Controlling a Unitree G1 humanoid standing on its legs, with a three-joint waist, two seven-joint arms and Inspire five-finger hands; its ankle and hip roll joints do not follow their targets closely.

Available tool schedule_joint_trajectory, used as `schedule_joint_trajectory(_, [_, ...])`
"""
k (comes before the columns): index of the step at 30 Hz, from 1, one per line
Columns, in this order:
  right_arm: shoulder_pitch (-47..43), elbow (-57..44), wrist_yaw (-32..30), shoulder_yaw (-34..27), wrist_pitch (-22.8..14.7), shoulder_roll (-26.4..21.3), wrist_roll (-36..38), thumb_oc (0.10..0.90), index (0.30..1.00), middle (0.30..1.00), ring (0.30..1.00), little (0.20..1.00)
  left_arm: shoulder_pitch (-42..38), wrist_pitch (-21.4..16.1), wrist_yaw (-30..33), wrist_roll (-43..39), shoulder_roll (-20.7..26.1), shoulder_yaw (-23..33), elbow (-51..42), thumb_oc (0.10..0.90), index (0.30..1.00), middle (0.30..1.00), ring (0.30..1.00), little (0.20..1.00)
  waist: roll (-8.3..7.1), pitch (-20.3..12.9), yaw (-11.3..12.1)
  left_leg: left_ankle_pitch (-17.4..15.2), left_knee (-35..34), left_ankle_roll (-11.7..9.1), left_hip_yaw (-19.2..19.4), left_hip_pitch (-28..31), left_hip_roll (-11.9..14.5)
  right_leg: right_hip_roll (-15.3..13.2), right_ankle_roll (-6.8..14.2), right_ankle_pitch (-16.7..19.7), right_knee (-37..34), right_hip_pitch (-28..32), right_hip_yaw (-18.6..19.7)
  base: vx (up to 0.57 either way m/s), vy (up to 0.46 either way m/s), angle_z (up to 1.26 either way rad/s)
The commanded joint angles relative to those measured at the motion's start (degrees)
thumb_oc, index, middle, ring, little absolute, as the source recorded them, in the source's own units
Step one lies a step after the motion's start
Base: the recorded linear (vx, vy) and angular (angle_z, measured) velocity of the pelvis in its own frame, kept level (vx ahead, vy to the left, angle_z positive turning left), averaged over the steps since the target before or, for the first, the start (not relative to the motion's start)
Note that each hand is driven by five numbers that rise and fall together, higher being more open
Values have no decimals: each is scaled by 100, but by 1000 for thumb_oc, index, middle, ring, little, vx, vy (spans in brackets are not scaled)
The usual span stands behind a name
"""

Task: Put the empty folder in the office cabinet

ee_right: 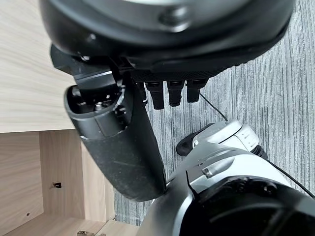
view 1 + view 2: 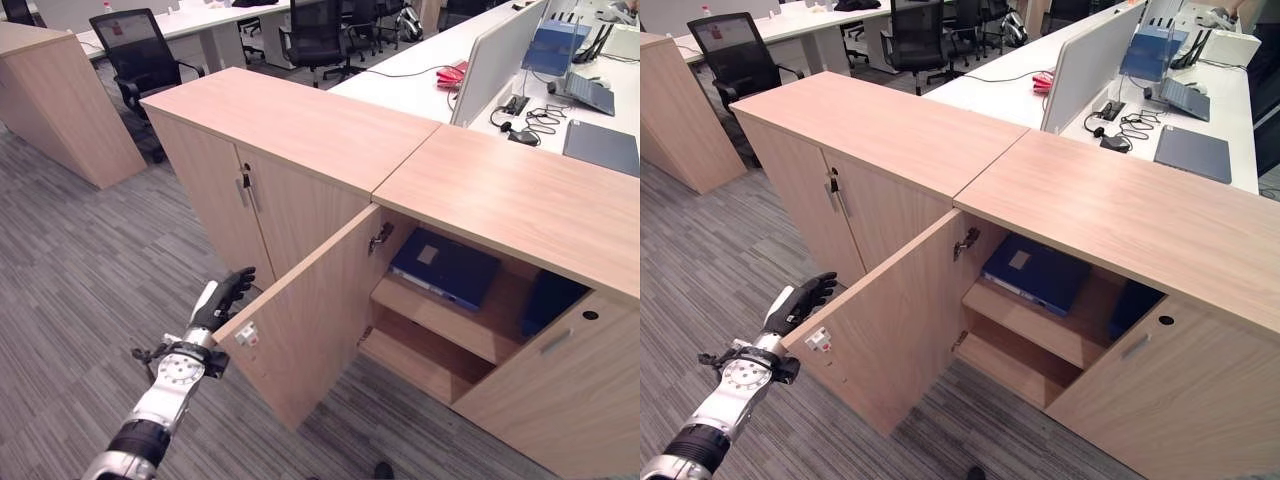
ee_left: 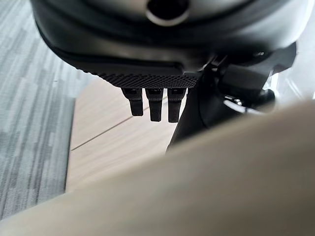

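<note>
The blue folder lies on the cabinet shelf; left hand, fingers straight, touches the open door.

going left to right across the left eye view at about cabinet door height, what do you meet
left hand → open cabinet door → blue folder lying on the upper shelf inside the cabinet → closed right door

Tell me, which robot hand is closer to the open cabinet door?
Left. The left hand sits at the outer edge of the open cabinet door, behind it. The right hand hangs lower, over the carpet beside the cabinet.
</note>
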Motion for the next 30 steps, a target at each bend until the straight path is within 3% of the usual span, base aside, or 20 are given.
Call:
schedule_joint_trajectory(1, [-177, 196, 81, 168, -36, 9, -17, 800, 900, 900, 900, 900, -1425, -636, -107, 60, 102, -226, -1090, 800, 900, 900, 900, 900, 2, 3, -133, -436, -15, -110, -425, -108, -82, -199, 499, -633, 91, 365, -232, -15, -6, 8])
schedule_joint_trajectory(8, [-383, 280, 10, 170, -56, -17, 56, 800, 900, 900, 900, 900, -1229, -652, -617, -77, -368, -1029, -2011, 800, 900, 900, 900, 900, 0, 47, -102, -436, -15, -81, -469, -133, -113, -207, 494, -617, 89, 351, -252, -26, -3, 9])
schedule_joint_trajectory(10, [-540, 345, -69, 207, -64, -2, 164, 800, 900, 900, 900, 900, -1225, -588, -910, -379, -713, -1560, -2330, 800, 900, 900, 900, 900, -3, 68, -85, -395, -15, -60, -502, -182, -130, -219, 496, -587, 98, 301, -273, -49, 2, 1])
schedule_joint_trajectory(11, [-540, 345, -69, 207, -64, -2, 164, 800, 900, 900, 900, 900, -1225, -588, -910, -379, -713, -1561, -2330, 800, 900, 900, 900, 900, -3, 67, -84, -394, -15, -60, -501, -184, -130, -219, 496, -587, 99, 299, -273, -65, -7, 0])
schedule_joint_trajectory(12, [-595, 407, -115, 259, -74, 12, 256, 800, 900, 900, 900, 900, -1320, -539, -1095, -613, -977, -2019, -2491, 800, 900, 900, 900, 900, -14, 100, -93, -390, -15, -44, -527, -201, -144, -222, 497, -583, 101, 288, -282, -33, -10, 1])
schedule_joint_trajectory(13, [-596, 408, -114, 256, -74, 12, 256, 800, 900, 900, 900, 900, -1324, -540, -1095, -613, -979, -2022, -2488, 800, 900, 900, 900, 900, -14, 101, -90, -390, -15, -44, -527, -201, -144, -222, 497, -583, 101, 289, -282, -65, -18, 1])
schedule_joint_trajectory(15, [-649, 436, -175, 366, -71, 15, 345, 800, 900, 900, 900, 900, -1544, -331, -1384, -1272, -1414, -2694, -2517, 800, 900, 900, 900, 900, -10, 159, -129, -372, -15, -31, -554, -238, -156, -219, 500, -588, 118, 253, -290, -59, -12, -2])
schedule_joint_trajectory(20, [-692, 425, -236, 416, -88, -91, 399, 800, 900, 900, 900, 900, -1841, -172, -1747, -1374, -1494, -3471, -2618, 800, 900, 900, 900, 900, 12, 257, -194, -363, -15, -16, -545, -280, -162, -210, 516, -562, 138, 167, -244, -59, -7, -1])
schedule_joint_trajectory(26, [-795, 484, -270, 473, -78, -130, 410, 800, 900, 900, 900, 900, -1790, -111, -1776, -1346, -1639, -3658, -2293, 800, 900, 900, 900, 900, 24, 327, -223, -362, -15, 3, -452, -302, -153, -203, 541, -490, 126, 75, -146, -53, 4, -18])
schedule_joint_trajectory(30, [-830, 650, -298, 404, -44, -167, 313, 800, 900, 900, 900, 900, -1638, -58, -1770, -1608, -1583, -3471, -2281, 800, 900, 900, 900, 900, 44, 345, -258, -380, -15, 39, -288, -332, -172, -223, 580, -392, 66, -9, -6, -46, 51, -23])
